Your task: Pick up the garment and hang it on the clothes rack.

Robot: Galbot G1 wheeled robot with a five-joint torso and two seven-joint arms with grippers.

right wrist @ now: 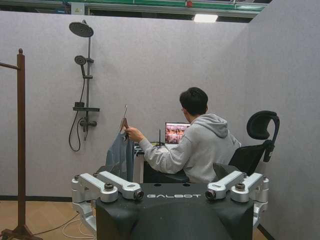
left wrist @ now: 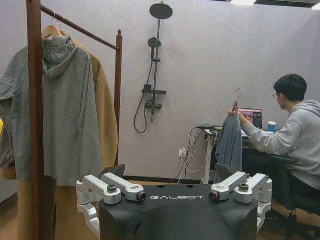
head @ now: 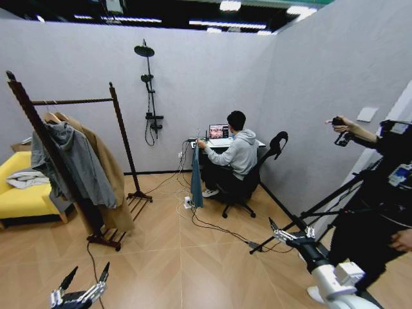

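One tall dark reddish-brown wooden clothes rack (head: pixel 71 154), with two knobbed posts, a single horizontal bar and a slatted base, is seen at the left of the head view on the wood-patterned floor. A grey hooded jacket (head: pixel 74 164) and a long tan coat (head: pixel 109 177) are hung from its bar. One dark teal long-sleeved garment (head: pixel 196 177) on a wooden hanger is held up at centre frame by the hand (head: pixel 201 144) of a seated person, well apart from the rack, beside a small desk. A black shower stand (head: pixel 150 90) is mounted on the grey wall behind. The left gripper (head: pixel 82 290) is shown at the lower left edge, fingers spread and empty. The right gripper (head: pixel 288 234) is shown at lower right, likewise parted and holding nothing.
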